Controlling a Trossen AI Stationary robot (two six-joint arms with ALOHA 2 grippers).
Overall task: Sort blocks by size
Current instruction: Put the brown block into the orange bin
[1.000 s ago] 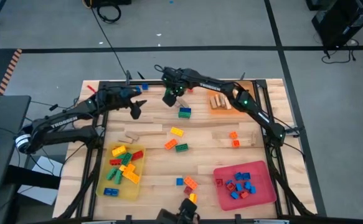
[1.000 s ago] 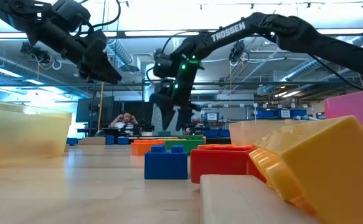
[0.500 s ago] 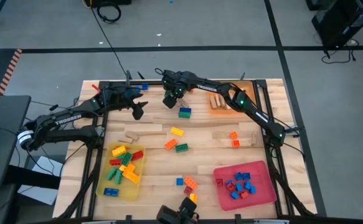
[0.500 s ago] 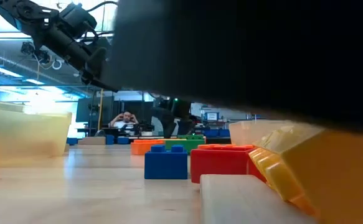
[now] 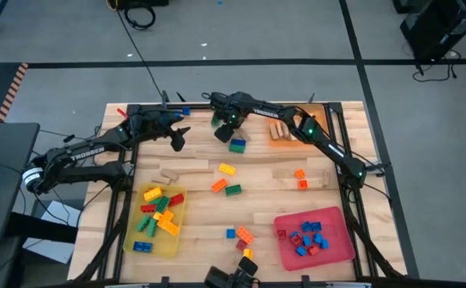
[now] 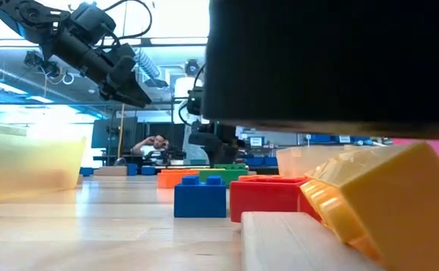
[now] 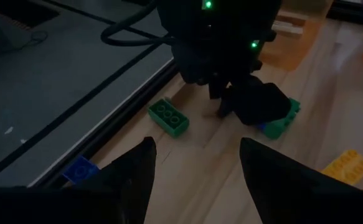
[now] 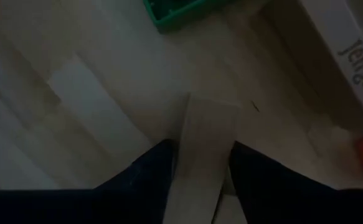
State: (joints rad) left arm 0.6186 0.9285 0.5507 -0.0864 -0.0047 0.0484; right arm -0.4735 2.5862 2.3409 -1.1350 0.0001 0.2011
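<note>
Fingers of the right gripper [image 8: 197, 180] are straddling a tan wooden block [image 8: 205, 149], its long axis running straight out between them, apparently closing on it.

The right arm reaches from the table's right edge across its far side, wrist bent down, the right gripper [image 5: 226, 135] low over the boards. Its dark fingers [image 8: 145, 167] sit against both sides of a pale flat piece, seemingly gripping it. The left arm stretches along the far left, the left gripper [image 5: 176, 142] raised, fingers spread.
</note>
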